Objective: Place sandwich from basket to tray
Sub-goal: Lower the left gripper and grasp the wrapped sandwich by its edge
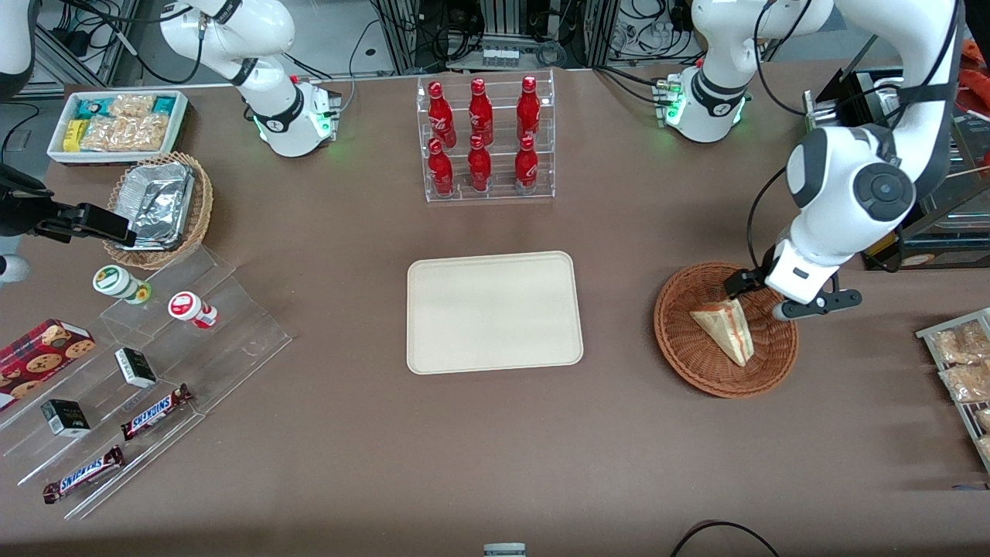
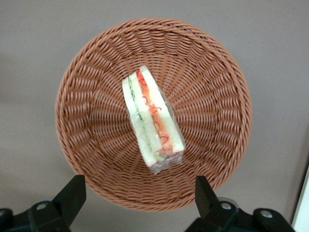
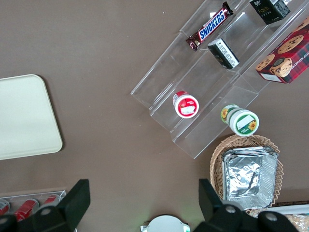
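Observation:
The sandwich is a wrapped wedge of white bread with red and green filling. It lies in the round reddish-brown wicker basket toward the working arm's end of the table. In the left wrist view the sandwich sits in the middle of the basket. My gripper hangs open above the basket's rim, a little farther from the front camera than the sandwich, holding nothing. Its black fingers stand wide apart. The cream tray lies bare at the table's middle.
A clear rack of red bottles stands farther from the front camera than the tray. A wire rack of snack packets lies beside the basket at the table's edge. Toward the parked arm's end are clear steps with snacks and a tan foil-container basket.

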You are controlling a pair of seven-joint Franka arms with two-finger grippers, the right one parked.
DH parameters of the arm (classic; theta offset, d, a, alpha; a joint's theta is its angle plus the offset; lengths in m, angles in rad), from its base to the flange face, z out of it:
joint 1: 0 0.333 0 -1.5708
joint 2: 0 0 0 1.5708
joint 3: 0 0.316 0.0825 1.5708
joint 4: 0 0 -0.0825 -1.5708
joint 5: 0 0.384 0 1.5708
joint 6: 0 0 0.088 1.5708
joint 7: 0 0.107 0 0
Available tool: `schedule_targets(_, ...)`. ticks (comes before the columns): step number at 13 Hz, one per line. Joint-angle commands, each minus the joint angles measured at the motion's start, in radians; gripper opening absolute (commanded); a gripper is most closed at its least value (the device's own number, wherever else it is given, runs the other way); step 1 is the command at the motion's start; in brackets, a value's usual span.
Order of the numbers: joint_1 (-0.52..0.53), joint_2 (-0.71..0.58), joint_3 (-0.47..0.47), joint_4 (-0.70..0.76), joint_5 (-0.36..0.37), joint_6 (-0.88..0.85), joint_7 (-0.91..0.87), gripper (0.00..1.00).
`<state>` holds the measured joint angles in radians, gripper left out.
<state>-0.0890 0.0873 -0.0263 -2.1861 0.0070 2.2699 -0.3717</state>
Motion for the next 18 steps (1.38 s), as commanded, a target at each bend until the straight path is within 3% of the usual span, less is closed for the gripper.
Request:
schedule_targets(1,-0.037,0.051,0.003,0.000,0.011,0.069,-0.226,1.00)
schedule_targets(5,-0.037,0.098,0.003,0.005,0.010,0.135,-0.331,1.00)
schedule_targets(17,-0.025,0.201,0.009,0.000,0.005,0.229,-0.375,0.99)
schedule_targets(18,-0.025,0.206,0.009,-0.001,0.005,0.229,-0.378,0.68)
